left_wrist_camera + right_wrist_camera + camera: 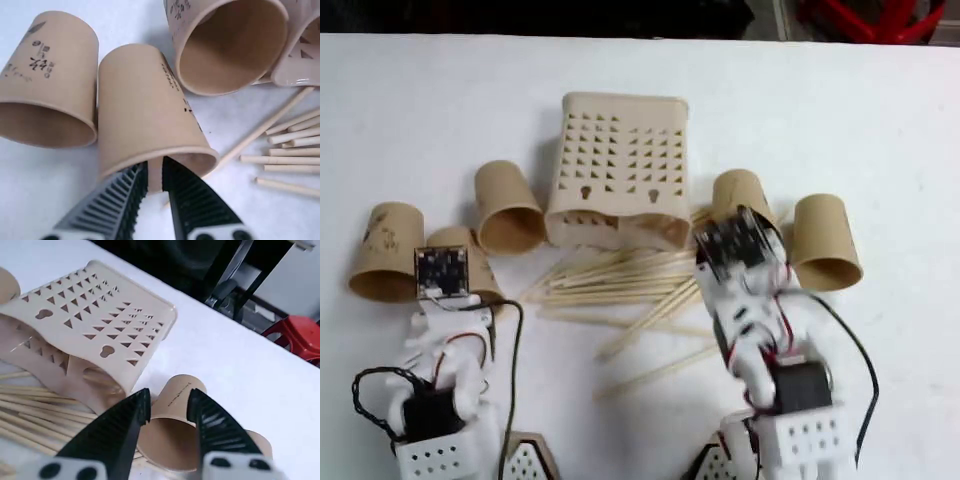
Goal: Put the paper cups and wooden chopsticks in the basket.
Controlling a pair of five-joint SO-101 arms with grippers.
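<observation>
The white counter (880, 120) spreads across most of the high view. Beyond its far edge, the top of the frame is dark, with 1 red stool (865, 18) at the upper right. A black frame (235, 270) stands at the right wrist view's top centre.

**Paper, wood and plastic on a matt white table**

I read the basket (620, 170) as cream plastic, smooth with a faint sheen. The paper cups (507, 208) on either side of it are tan paper, matt and unglazed. The clamped cup (145, 110) in my left gripper (155, 164) shows the same dull paper wall. The chopsticks (620, 280) in front of the basket are bare pale wood, unvarnished. Both the left and the right gripper (169, 394) have ribbed black fingers, plastic or rubber, slightly glossy. The table (440, 100) under the basket looks white, smooth and matt.
</observation>
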